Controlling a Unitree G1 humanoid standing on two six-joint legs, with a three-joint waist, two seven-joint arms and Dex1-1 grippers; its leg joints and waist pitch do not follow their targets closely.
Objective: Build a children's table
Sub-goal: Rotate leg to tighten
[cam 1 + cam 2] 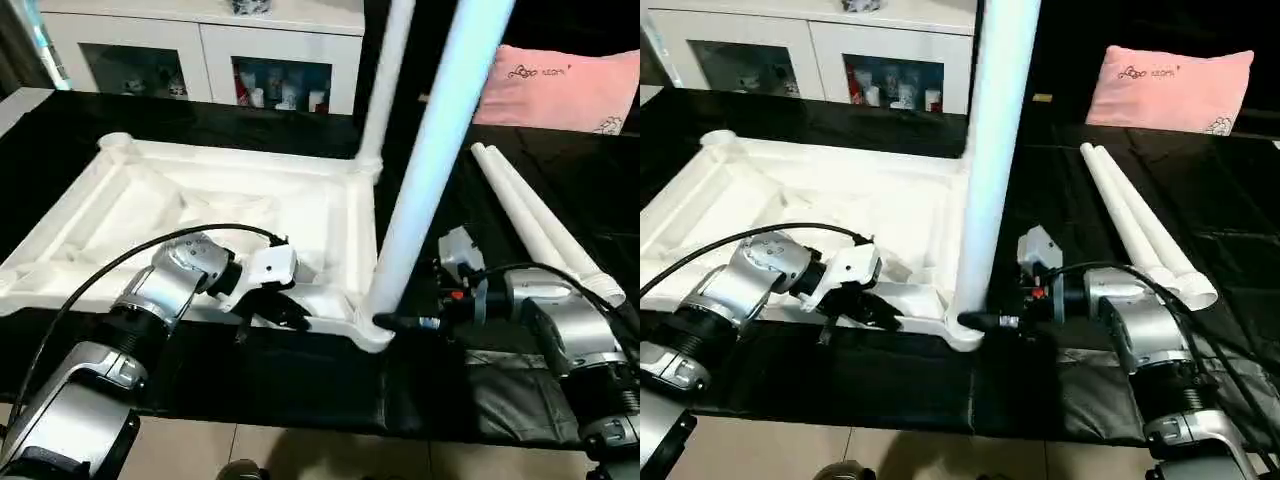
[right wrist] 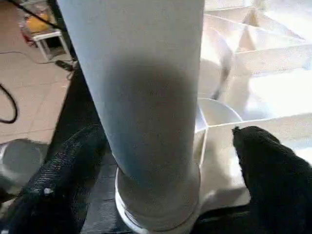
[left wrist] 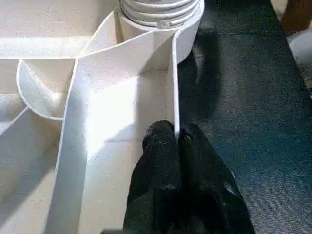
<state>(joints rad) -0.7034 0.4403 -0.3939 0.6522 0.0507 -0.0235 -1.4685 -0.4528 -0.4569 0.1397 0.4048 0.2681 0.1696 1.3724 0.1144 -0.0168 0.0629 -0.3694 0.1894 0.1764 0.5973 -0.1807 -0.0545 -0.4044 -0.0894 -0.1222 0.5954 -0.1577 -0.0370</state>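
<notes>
Two fingers of the right gripper [image 2: 161, 180] stand wide apart on either side of the near leg [image 1: 425, 170], gripping nothing; the leg stands upright in the corner socket [image 1: 372, 328], lower centre of the left eye view. Just left, the left gripper [image 3: 176, 141] pinches the tabletop [image 1: 130, 215] rim. Two loose legs [image 1: 540, 225] lie beyond the right arm, which is nearer them.
</notes>
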